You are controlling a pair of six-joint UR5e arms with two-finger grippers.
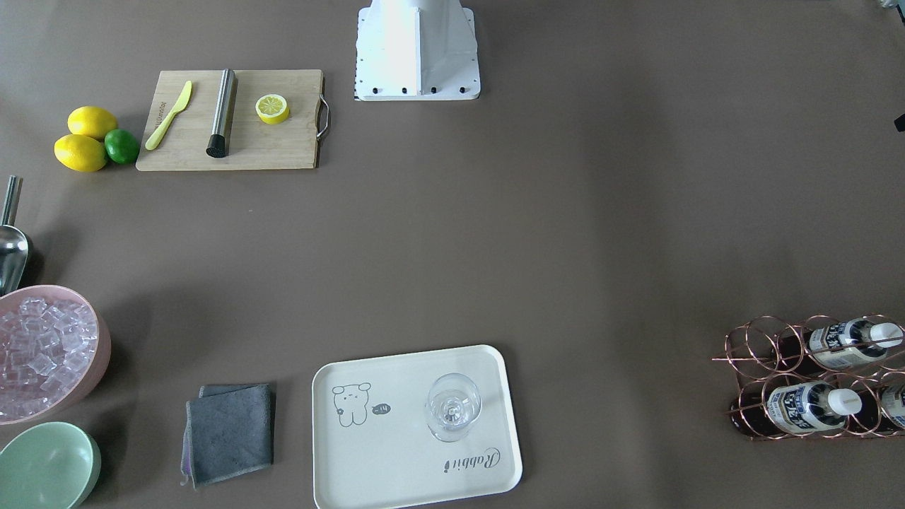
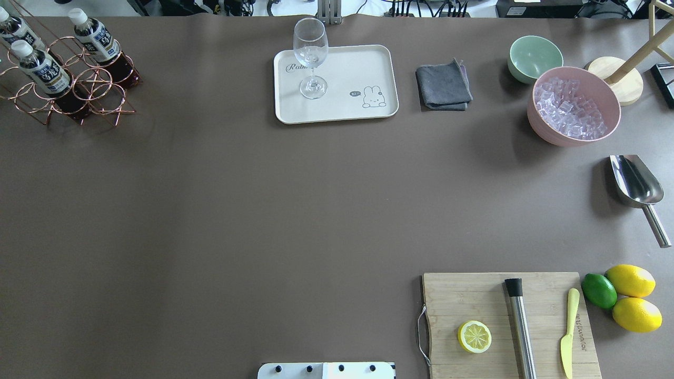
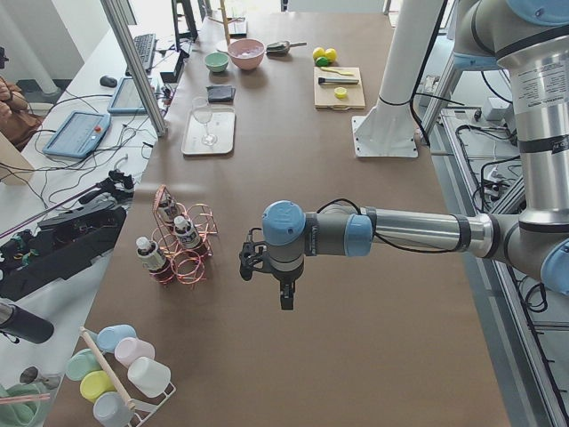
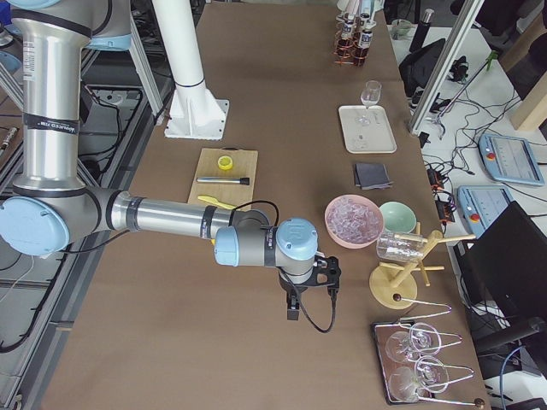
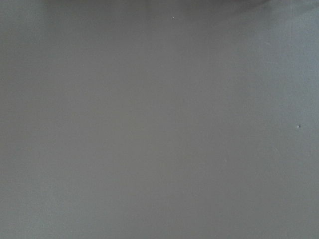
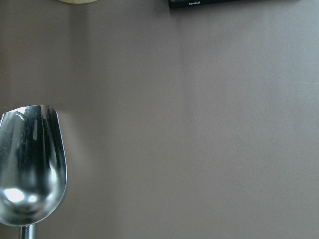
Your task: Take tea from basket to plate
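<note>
The basket [image 1: 751,351] is a copper wire rack at the table's end on my left; it also shows in the overhead view [image 2: 100,87]. Three white-capped bottles of dark liquid stand in it. Two tea bottles [image 1: 806,408] [image 1: 841,338] carry pale labels with dark markings; the third [image 1: 896,406] is cut by the frame edge. The cream plate [image 1: 396,459] [image 2: 363,68] holds a wine glass [image 1: 452,408]. My left gripper [image 3: 269,277] hangs over bare table beside the basket [image 3: 200,258]. My right gripper [image 4: 305,295] hangs near the ice bowl. Both are open.
A pink bowl of ice [image 2: 574,105], a mint bowl [image 2: 534,58], a grey cloth [image 2: 443,85] and a metal scoop [image 2: 634,181] lie on my right. A cutting board [image 2: 474,300] bears a lemon half, a muddler and a knife, with lemons and a lime [image 2: 599,290] beside it.
</note>
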